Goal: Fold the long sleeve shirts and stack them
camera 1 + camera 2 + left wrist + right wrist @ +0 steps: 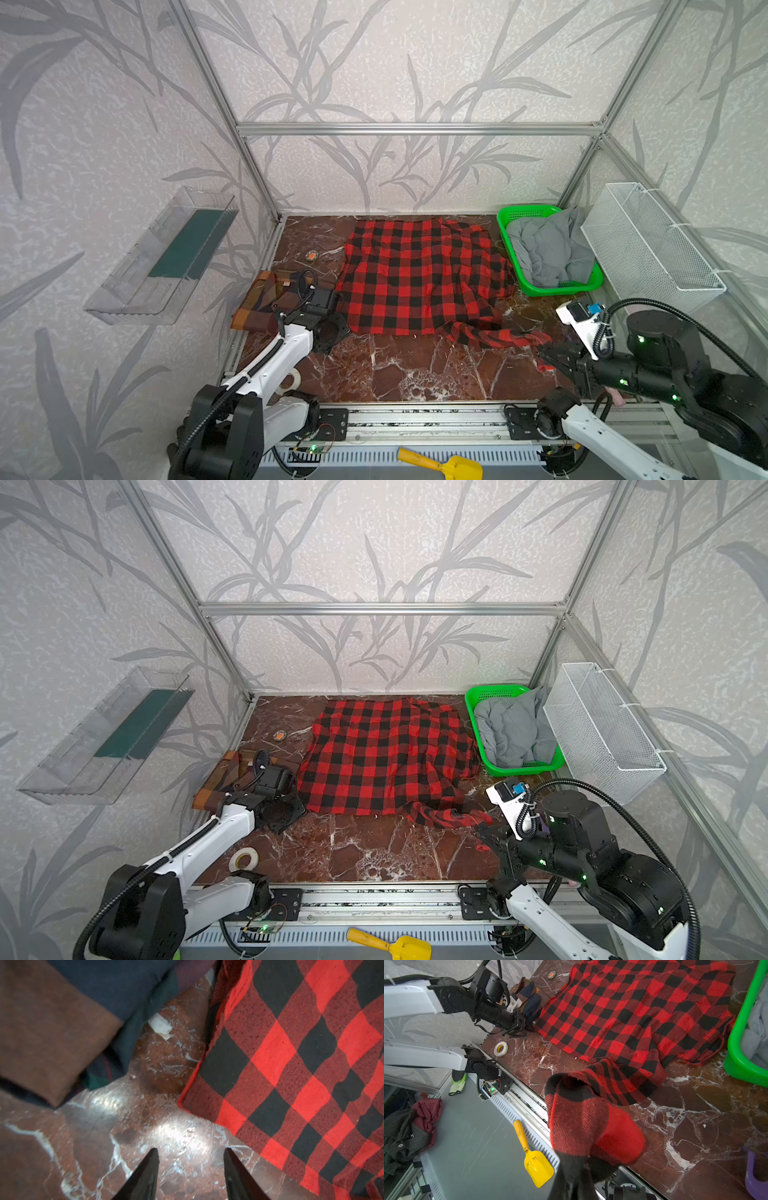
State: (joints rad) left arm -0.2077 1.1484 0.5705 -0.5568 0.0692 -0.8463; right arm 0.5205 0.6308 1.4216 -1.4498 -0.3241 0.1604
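1. Got the red-and-black shirt [424, 278] spread mid-frame on the table [415, 374], sleeve trailing lower right.
2. Got the right gripper [550, 358] pinched tight on that sleeve.
3. Over at the left gripper [190, 1150]: jaws apart, empty, above bare table beside the folded plaid shirt [255, 303], left-center.
4. Crowding the right: green basket [503, 226], wire basket [648, 249].

The sleeve end of the red-and-black shirt [629, 1012] bunches over the right gripper [583, 1167], hiding its fingertips in the right wrist view. Just beside this shirt's left edge, the brown plaid shirt [258, 298] lies partly behind the left arm's wrist in both top views, and is blurred and cut off in the left wrist view. Off the shirt's far left corner, a small round thing [311, 255] is too small to identify. Nearer than its front left corner, the tape roll [297, 379] is half hidden by the left arm in a top view. The left gripper [191, 1152] shows only its tips.
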